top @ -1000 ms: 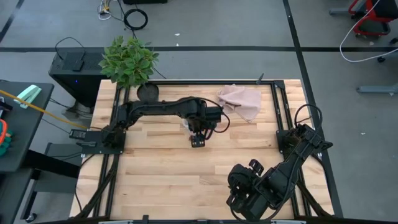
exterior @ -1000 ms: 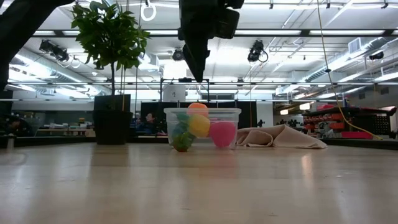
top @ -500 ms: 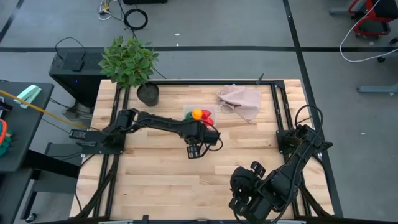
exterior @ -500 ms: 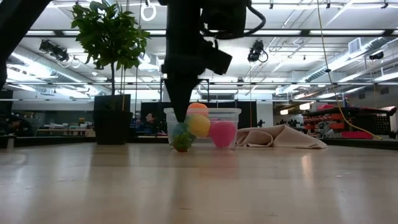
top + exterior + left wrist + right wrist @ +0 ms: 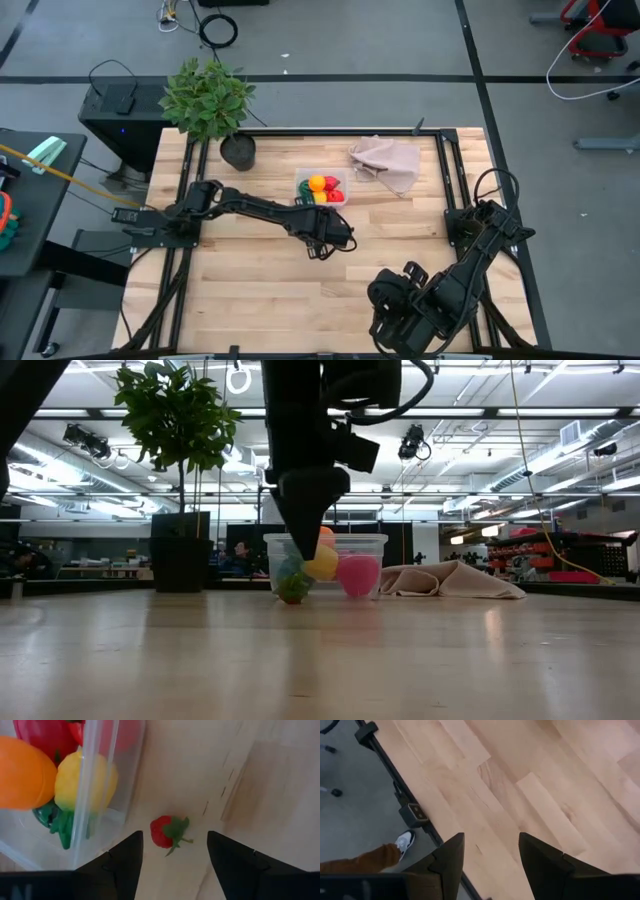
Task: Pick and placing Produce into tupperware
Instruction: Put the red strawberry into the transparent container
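Note:
The clear tupperware (image 5: 321, 188) stands at the table's far middle and holds orange (image 5: 22, 772), yellow (image 5: 85, 780), red (image 5: 45, 735) and green (image 5: 55, 817) produce. A small red strawberry with a green top (image 5: 168, 831) lies on the wood just beside the box's near side. My left gripper (image 5: 174, 845) hangs open over it, pointing steeply down, one finger on either side of the strawberry and apart from it. In the high view the gripper (image 5: 320, 250) hides the strawberry. My right gripper (image 5: 490, 840) waits open, high over the table's near right part (image 5: 395, 310).
A potted plant (image 5: 207, 100) stands at the far left corner and a beige-pink cloth (image 5: 388, 162) lies at the far right. Past the table's edge, the right wrist view shows a person's shoe (image 5: 405, 840) on the floor. Bare wood lies between the arms.
My left gripper has come off the tupperware toward the table's near edge and sunk close to the table, tipping more steeply downward. The box, covered by the arm a second ago, now shows in the high view.

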Robot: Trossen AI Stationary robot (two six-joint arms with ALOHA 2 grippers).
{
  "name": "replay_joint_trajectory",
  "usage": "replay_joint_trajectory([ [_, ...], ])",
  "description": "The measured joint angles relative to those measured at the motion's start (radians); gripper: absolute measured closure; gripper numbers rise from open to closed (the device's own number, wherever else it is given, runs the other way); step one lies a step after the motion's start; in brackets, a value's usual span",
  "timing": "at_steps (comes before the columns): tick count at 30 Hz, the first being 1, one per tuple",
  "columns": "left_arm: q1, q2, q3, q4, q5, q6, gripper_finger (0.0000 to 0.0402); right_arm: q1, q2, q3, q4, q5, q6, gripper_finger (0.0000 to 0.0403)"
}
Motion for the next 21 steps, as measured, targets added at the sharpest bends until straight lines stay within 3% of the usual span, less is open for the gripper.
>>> replay_joint_trajectory([
  [21,-0.042,0.103,0.001,0.034,0.042,-0.014,0.0181,-0.010,0.000,0.000,0.014,-0.160,0.054,0.0208],
])
